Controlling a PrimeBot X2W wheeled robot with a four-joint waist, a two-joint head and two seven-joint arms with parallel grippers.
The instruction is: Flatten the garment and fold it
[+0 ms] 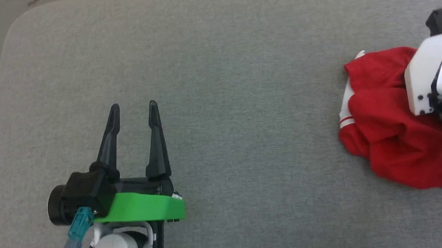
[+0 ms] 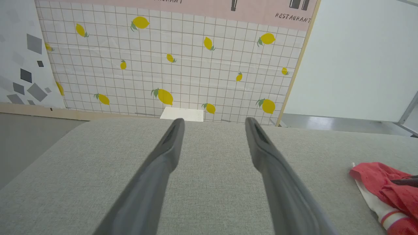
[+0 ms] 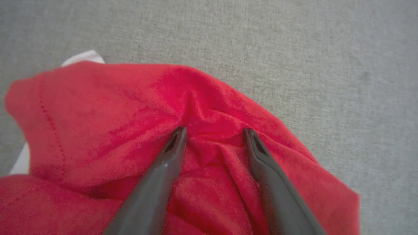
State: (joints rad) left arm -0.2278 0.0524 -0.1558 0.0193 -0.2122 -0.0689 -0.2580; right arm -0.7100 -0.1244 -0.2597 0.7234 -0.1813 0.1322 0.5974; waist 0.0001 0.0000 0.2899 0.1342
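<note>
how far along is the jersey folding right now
Nothing looks done yet: the garment lies in a crumpled red heap on the right of the grey surface. In hand: the right claw is open with its tips at a ridge of the fabric, gripping nothing. The left claw is open over bare surface. Left: spreading it flat, then all the folding.

One garment (image 1: 386, 131), two claws (left claw (image 1: 133, 105), right claw (image 3: 214, 129)), one grey surface (image 1: 239, 71)

Both agape: left pincer (image 1: 133, 106), right pincer (image 3: 214, 130).
</note>
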